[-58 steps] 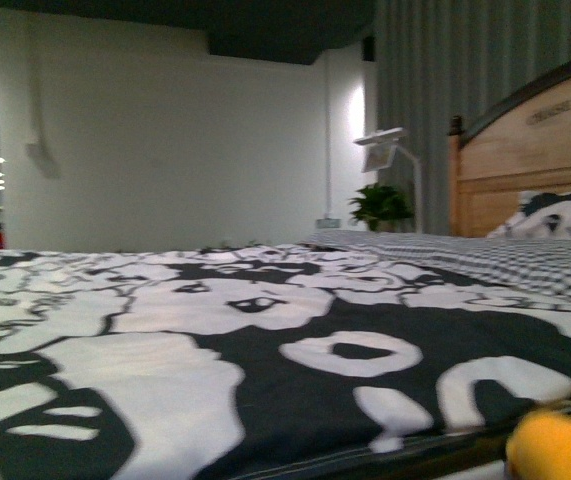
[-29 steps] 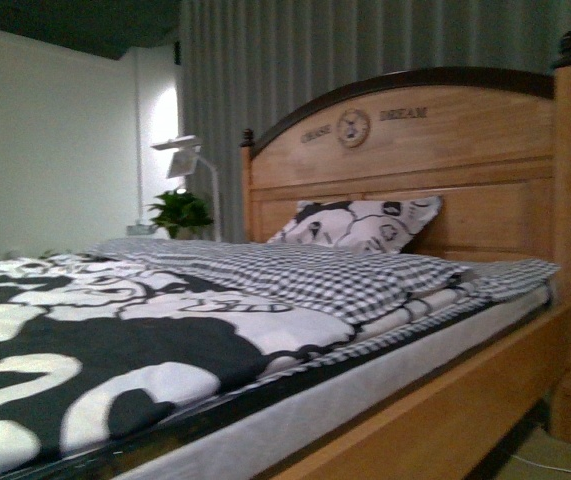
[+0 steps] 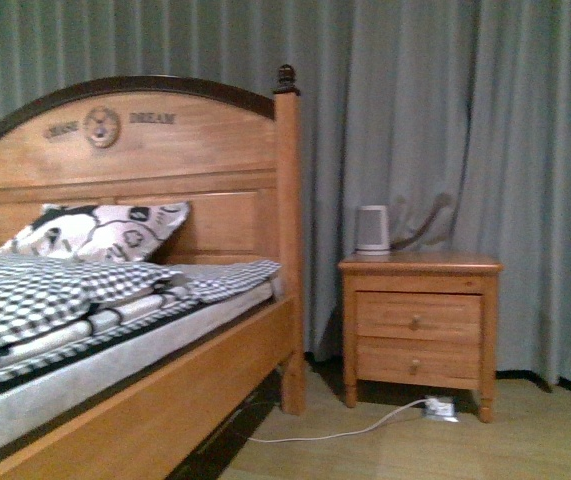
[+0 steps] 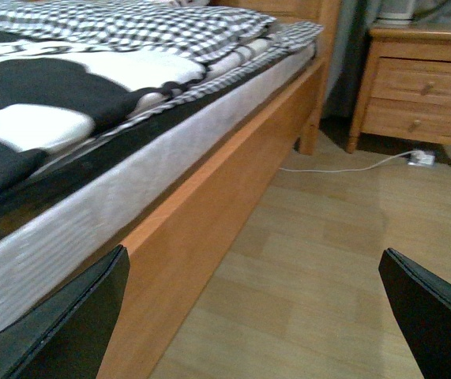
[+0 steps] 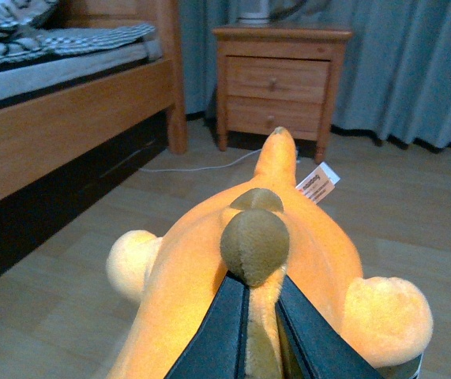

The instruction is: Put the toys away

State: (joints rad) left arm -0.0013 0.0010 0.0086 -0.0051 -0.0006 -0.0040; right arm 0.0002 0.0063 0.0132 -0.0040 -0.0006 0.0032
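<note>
Above the wood-plank floor point(image 5: 415, 205), the right claw point(image 5: 253, 316) is pinched narrowly on the small orange-yellow plush animal point(image 5: 320, 260), held level and clear, probably for carrying to storage. The pale wooden two-drawer nightstand point(image 3: 420, 320) stands at three o'clock of the wooden bed point(image 3: 145, 170). The left claw point(image 4: 253, 253) hangs wide and empty beside the bed.
</note>
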